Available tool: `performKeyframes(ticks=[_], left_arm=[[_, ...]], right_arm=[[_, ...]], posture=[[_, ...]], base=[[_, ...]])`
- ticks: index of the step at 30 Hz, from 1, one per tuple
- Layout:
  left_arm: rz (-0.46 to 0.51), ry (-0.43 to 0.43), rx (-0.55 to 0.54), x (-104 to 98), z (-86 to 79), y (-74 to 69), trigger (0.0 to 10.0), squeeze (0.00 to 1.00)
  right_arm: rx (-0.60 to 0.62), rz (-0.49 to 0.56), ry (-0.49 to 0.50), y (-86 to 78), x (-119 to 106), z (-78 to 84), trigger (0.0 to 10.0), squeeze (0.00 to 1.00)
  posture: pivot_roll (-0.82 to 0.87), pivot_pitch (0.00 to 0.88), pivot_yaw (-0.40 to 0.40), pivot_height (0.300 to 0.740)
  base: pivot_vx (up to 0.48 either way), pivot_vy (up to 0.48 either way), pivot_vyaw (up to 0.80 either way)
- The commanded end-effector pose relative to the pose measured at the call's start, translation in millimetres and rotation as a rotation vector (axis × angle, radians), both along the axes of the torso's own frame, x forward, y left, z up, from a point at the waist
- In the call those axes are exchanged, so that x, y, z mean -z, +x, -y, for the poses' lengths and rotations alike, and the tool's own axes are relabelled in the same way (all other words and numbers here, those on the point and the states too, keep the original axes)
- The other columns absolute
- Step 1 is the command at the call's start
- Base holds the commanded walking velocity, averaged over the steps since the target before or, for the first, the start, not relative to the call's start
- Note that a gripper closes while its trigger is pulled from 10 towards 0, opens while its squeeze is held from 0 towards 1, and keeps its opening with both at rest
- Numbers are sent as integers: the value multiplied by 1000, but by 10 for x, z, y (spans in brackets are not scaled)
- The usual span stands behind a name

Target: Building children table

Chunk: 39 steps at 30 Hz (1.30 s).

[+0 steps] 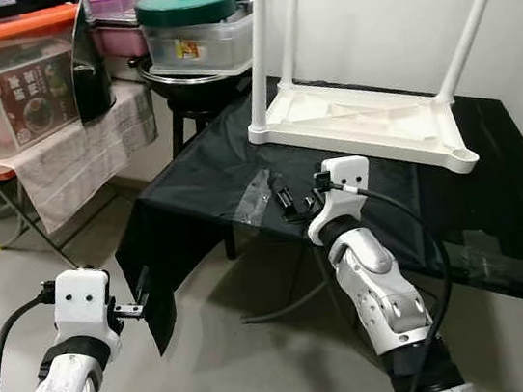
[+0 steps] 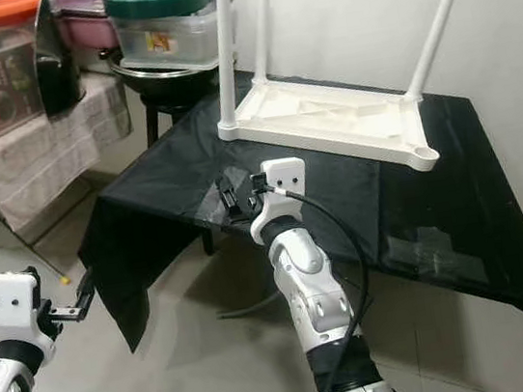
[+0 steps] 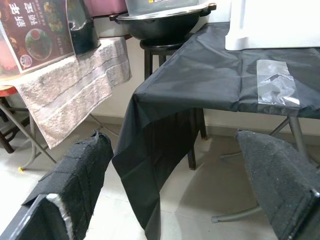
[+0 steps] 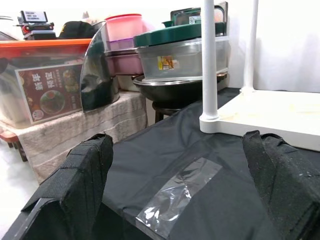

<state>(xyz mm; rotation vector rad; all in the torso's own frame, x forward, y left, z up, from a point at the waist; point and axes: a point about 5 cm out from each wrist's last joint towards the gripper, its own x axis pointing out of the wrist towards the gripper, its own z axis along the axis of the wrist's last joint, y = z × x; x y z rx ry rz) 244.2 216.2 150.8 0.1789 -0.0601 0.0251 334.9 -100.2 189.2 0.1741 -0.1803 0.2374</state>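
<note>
Table (image 1: 359,129) lies upside down just beyond the wide-open right gripper (image 1: 287,202); left gripper (image 1: 142,296), also open, hangs farther

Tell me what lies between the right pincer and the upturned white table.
A strip of clear tape on black cloth, seen in the right wrist view ahead of the open right pincer, short of the white plastic table.

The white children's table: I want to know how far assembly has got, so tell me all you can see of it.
The white children's table lies upside down on the black cloth, its top flat against it. It looks like smooth white plastic, with a raised rim and moulded ribs on the underside. Three round legs stand up from its corners; the near right corner socket is empty. Nothing else touches it; the right gripper hovers short of its near edge.
</note>
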Motion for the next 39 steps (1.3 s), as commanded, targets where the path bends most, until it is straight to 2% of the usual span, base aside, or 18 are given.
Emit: performKeyframes(ticks=[1, 11, 36, 39], left_arm=[[-2, 15, 22, 7, 39, 11, 10000, 0], [-8, 26, 30, 15, 46, 3, 10000, 0], [-19, 39, 50, 69, 75, -13, 10000, 0], [-18, 38, 51, 69, 79, -11, 10000, 0]], right_arm=[[19, -20, -3, -1, 57, 41, 10000, 0], [18, -20, -1, 1, 59, 35, 10000, 0], [19, -21, -8, 2, 63, 42, 10000, 0], [16, -22, -9, 2, 64, 35, 10000, 0]], posture=[[65, 0, -78, 740], [67, 0, -79, 740], [62, 0, -82, 740], [62, 0, -82, 740]], base=[[0, 0, 0], [0, -388, 0], [0, 0, 0], [0, -480, 0]])
